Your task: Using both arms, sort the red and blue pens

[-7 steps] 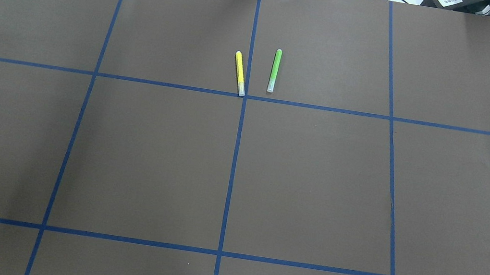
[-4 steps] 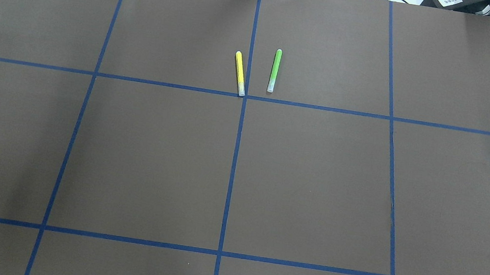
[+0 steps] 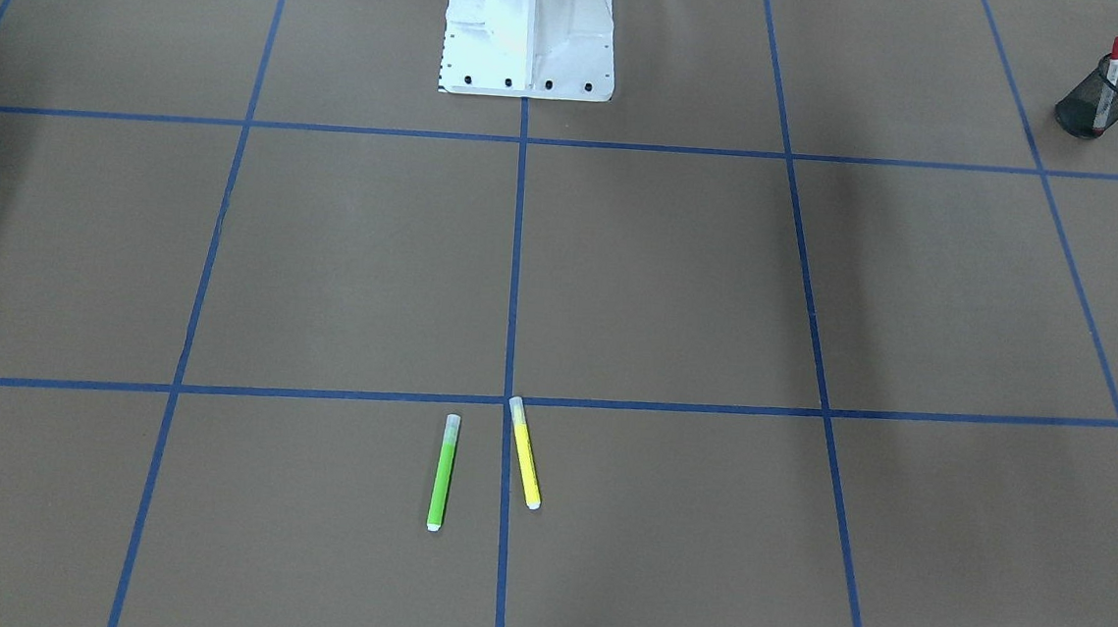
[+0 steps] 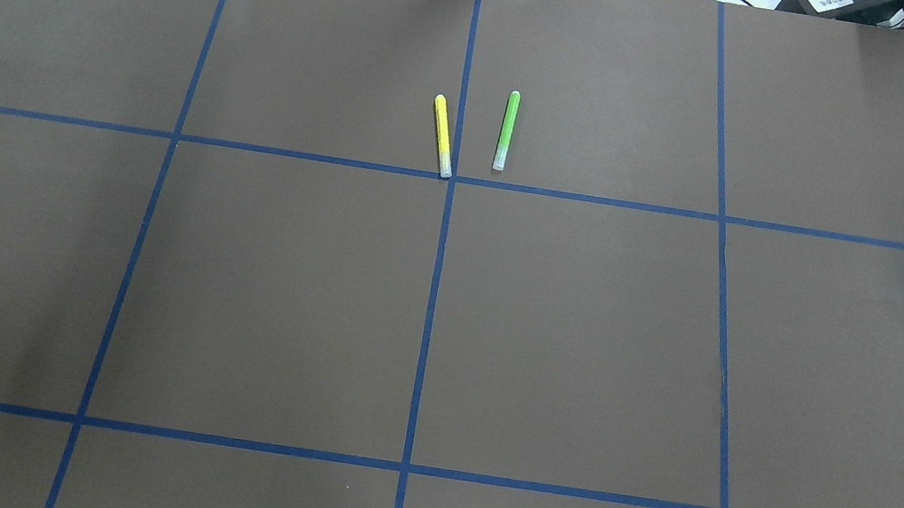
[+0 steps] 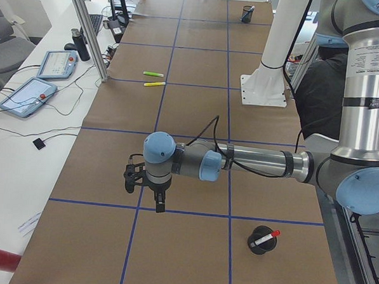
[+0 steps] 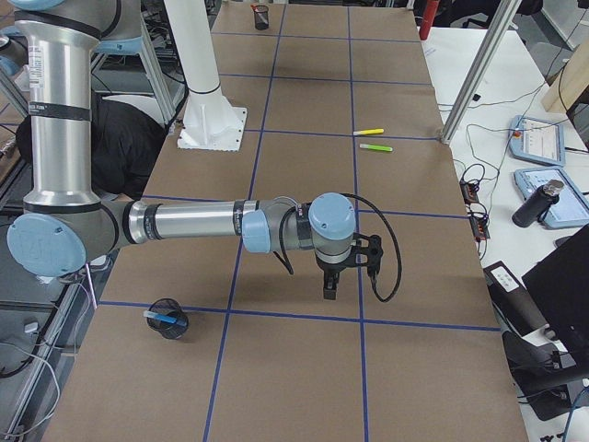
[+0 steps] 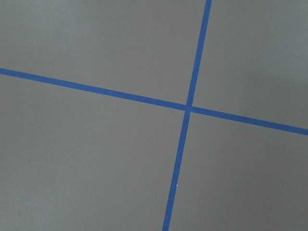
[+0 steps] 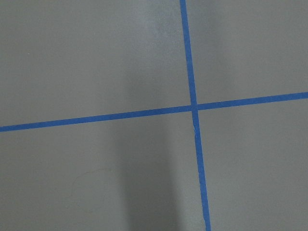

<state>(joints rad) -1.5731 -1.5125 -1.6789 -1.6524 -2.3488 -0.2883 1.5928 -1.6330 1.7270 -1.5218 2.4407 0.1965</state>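
Observation:
The red pen [image 3: 1114, 69] stands in a black mesh cup [image 3: 1107, 96] on my left side, red cap up; the exterior left view has the red pen [image 5: 270, 236] in the same cup [image 5: 261, 241]. The blue pen [image 6: 158, 316] lies inside a second mesh cup [image 6: 169, 319] on my right side. My left gripper [image 5: 159, 207] hangs empty over a tape crossing, away from its cup. My right gripper [image 6: 329, 293] hangs likewise. Whether either is open or shut I cannot tell. Both wrist views hold only brown mat and blue tape.
A green marker [image 4: 506, 129] and a yellow marker [image 4: 442, 134] lie side by side at the far middle of the mat. The white robot base [image 3: 530, 26] stands at the near middle. Tablets and cables line the operators' bench [image 5: 26, 95].

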